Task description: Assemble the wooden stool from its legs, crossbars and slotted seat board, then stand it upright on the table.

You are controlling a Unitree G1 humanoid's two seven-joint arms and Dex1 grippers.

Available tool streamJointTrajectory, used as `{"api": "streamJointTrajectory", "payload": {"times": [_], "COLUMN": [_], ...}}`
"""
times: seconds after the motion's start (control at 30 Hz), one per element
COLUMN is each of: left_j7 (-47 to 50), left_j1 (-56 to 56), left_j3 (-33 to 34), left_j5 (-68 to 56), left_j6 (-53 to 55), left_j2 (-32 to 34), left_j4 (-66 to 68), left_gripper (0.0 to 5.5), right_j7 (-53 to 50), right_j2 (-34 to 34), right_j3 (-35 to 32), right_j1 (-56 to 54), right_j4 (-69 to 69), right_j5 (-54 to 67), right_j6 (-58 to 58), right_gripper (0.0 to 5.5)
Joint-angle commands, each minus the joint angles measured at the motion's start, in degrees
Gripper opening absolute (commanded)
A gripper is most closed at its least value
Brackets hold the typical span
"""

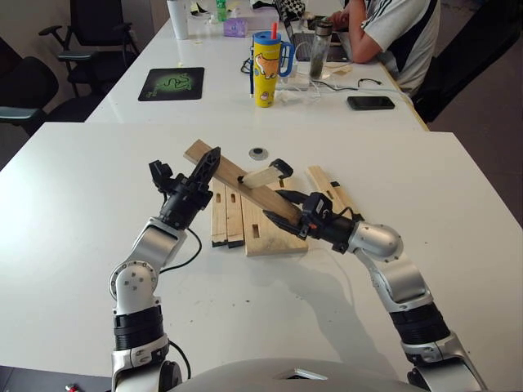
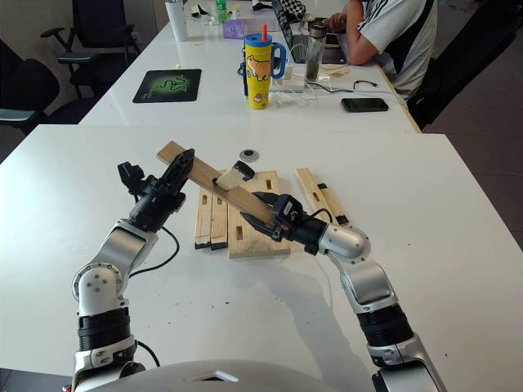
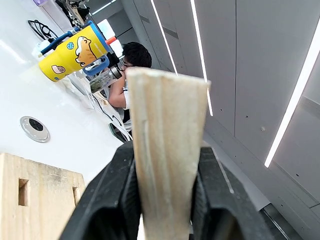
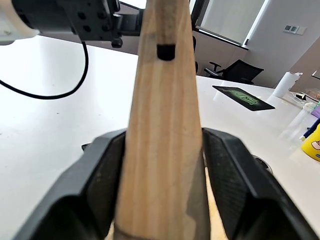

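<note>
We see a long pale wooden bar (image 1: 233, 173) of plain, light-grained timber with flat faces, and the right wrist view shows the black end of a short piece against its broad face. The bar is held off the white desk (image 1: 82, 204), above a group of flat pale slotted wooden boards (image 1: 265, 237) that lie side by side on the desk. The left arm has its elbow low and close to the body. Its forearm angles forward and inward, and the left pincer (image 1: 207, 166) is clamped across the bar close to its far end, with black fingers (image 3: 120, 195) pressed on both broad faces. The right arm bends at the elbow and its forearm points inward towards the left. The right pincer (image 1: 292, 214) is closed on the bar's near end, fingers (image 4: 100, 185) tight against either side. The bar's long axis runs diagonally, from far left to near right, crossing over the boards. It is tilted, with its far end higher. A short pale wooden piece (image 1: 263, 175) sits at the bar's middle, joined to it. Two slim pale wooden bars (image 1: 327, 186) lie on the desk just right of the boards.
</note>
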Motion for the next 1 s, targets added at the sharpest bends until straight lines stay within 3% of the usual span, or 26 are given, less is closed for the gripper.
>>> {"api": "streamJointTrajectory", "payload": {"times": [0.03,0.1,0.23,0.37,0.57,0.8,1.0], "left_j7": [1.61,3.02,5.37,6.24,6.6,7.52,6.52], "left_j1": [-1.17,-1.87,-2.73,-3.44,-3.77,-4.5,-6.48], "left_j3": [0.82,1.94,4.3,5.57,5.99,6.3,5.28], "left_j5": [0.81,1.48,2.11,2.07,2.79,8.49,16.48], "left_j6": [-1.28,-2.47,-4.86,-5.7,-6.37,-9.97,-15.27], "left_j2": [-0.24,-0.57,-0.88,-0.82,-1.06,-0.64,-1.66], "left_j4": [0.99,2.38,4.48,5.21,5.68,8.09,12.36], "left_gripper": [1.04,1.04,1.03,1.03,1.03,1.03,1.03], "right_j7": [1.37,3.87,10.33,10.25,3.9,-7.26,-9.8], "right_j2": [-1.47,-3.59,-10.29,-11.05,-6.48,1.66,5.43], "right_j3": [0.52,1.67,5.52,6.77,11.41,9.45,8.99], "right_j1": [-0.05,0.08,0.54,-0.54,-4.28,-5.6,-4.87], "right_j4": [-0.42,0.37,3.78,6.87,14.72,20.28,19.23], "right_j5": [0.36,-0.45,-4.67,-7.59,-16.51,-18.31,-16.95], "right_j6": [1.71,2.55,1.47,-0.18,-1.61,7.45,9.92], "right_gripper": [3.17,3.47,3.5,3.5,3.5,3.5,3.5]}}
